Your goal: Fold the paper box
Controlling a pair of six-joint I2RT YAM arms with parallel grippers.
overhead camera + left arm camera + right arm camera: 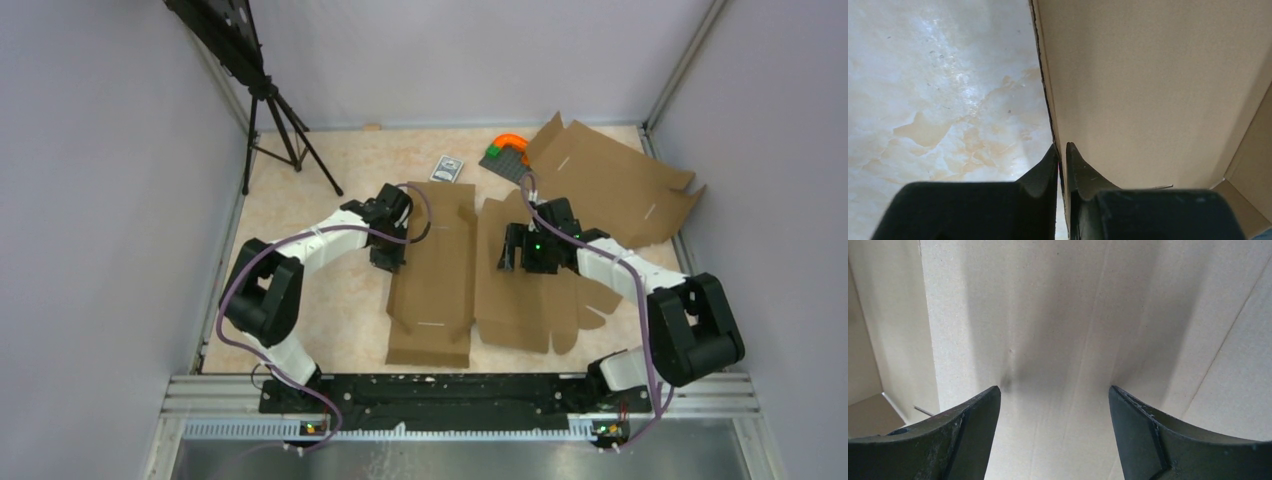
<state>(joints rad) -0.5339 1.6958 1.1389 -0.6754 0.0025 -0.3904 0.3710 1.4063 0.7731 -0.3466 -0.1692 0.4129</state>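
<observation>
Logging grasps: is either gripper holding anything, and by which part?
The left gripper pinches the paper box by its left edge. The right gripper is open above the box, gripping nothing.

We record the plain brown cardboard paper box (1148,90) as matt, fine-fibred and unprinted. The beige marbled table (938,90) looks smooth and glossy, with glare patches. The black left end effector (1060,148) and black right end effector (1054,390) appear to be matt plastic, faintly scuffed at the edges.

paper box (440,290): plain brown | table (400,150): cream, orange marbling | left tool (1061,146): black
</observation>
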